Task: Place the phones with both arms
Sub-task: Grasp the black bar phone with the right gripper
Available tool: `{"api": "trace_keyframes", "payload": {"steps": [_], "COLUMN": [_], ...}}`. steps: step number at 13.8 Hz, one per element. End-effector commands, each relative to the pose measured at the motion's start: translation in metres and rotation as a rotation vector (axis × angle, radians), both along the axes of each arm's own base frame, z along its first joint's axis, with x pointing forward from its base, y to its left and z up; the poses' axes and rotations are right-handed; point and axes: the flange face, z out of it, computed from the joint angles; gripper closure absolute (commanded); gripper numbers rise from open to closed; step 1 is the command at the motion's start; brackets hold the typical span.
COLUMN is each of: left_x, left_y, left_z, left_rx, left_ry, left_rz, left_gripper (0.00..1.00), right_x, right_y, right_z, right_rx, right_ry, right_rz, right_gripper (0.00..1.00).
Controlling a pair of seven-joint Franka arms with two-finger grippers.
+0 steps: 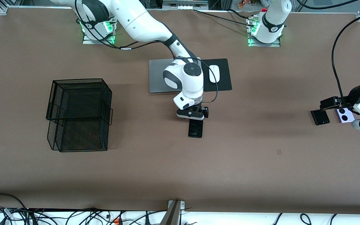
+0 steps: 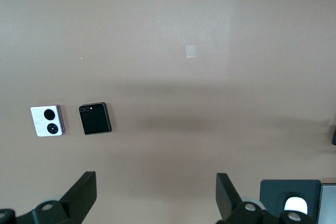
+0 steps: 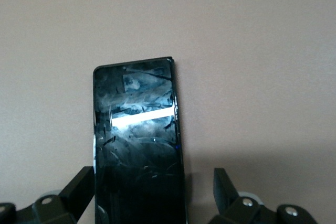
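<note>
Three phones lie flat on the table (image 1: 261,162). From the front, my right gripper (image 1: 195,117) hangs over the long black phone (image 1: 195,128); my left gripper (image 1: 331,104) is over the folded black phone (image 1: 320,117), beside the lilac-white phone (image 1: 344,115).

Left wrist: fingers (image 2: 84,190) apart, both small phones well off.

Right wrist: fingers (image 3: 79,184) spread astride the slab, probably not touching. Next I descend and close.

Three phones (image 1: 195,128) (image 1: 320,117) (image 1: 344,115) flat on table (image 1: 261,156)

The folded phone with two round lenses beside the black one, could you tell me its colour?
The folded phone is lilac-white with black lenses, best seen in the left wrist view.
</note>
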Motion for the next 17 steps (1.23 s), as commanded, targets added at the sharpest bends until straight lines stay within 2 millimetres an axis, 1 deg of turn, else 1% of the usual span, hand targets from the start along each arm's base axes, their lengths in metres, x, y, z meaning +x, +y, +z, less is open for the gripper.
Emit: {"api": "trace_keyframes", "payload": {"steps": [1, 6, 8, 9, 10, 11, 12, 13, 14, 17], "left_x": [-0.004, -0.004, -0.004, -0.004, -0.004, -0.004, -0.004, -0.004, -0.004, -0.006], "left_y": [0.004, 0.004, 0.004, 0.004, 0.005, 0.005, 0.004, 0.004, 0.003, 0.002], "left_z": [0.01, 0.01, 0.01, 0.01, 0.01, 0.01, 0.01, 0.01, 0.01, 0.013], "left_rx": [0.023, 0.023, 0.023, 0.023, 0.023, 0.024, 0.023, 0.023, 0.022, 0.021], "left_ry": [0.003, 0.003, 0.003, 0.003, 0.003, 0.003, 0.003, 0.004, 0.004, 0.004], "left_rz": [-0.008, -0.008, -0.008, -0.008, -0.009, -0.007, -0.008, -0.008, -0.01, -0.011], "left_gripper": [0.0, 0.0, 0.0, 0.0, 0.0, 0.0, 0.0, 0.0, 0.0, 0.0], "right_x": [-0.004, -0.008, -0.009, -0.009, -0.009, -0.009, -0.009, -0.008, -0.008, -0.004], "right_y": [0.012, 0.013, 0.014, 0.014, 0.013, 0.013, 0.013, 0.013, 0.013, 0.01], "right_z": [-0.003, -0.02, -0.024, -0.024, -0.024, -0.024, -0.024, -0.024, -0.023, -0.014], "right_rx": [0.009, 0.005, 0.0, -0.002, -0.003, -0.003, -0.004, -0.011, -0.012, -0.026], "right_ry": [-0.049, -0.069, -0.071, -0.071, -0.072, -0.072, -0.074, -0.075, -0.076, -0.076], "right_rz": [0.016, 0.049, 0.058, 0.059, 0.058, 0.059, 0.065, 0.075, 0.082, 0.078], "right_gripper": [0.0, 0.0, 0.02, 0.07, 0.17, 0.32, 0.42, 0.48, 0.5, 0.5]}}
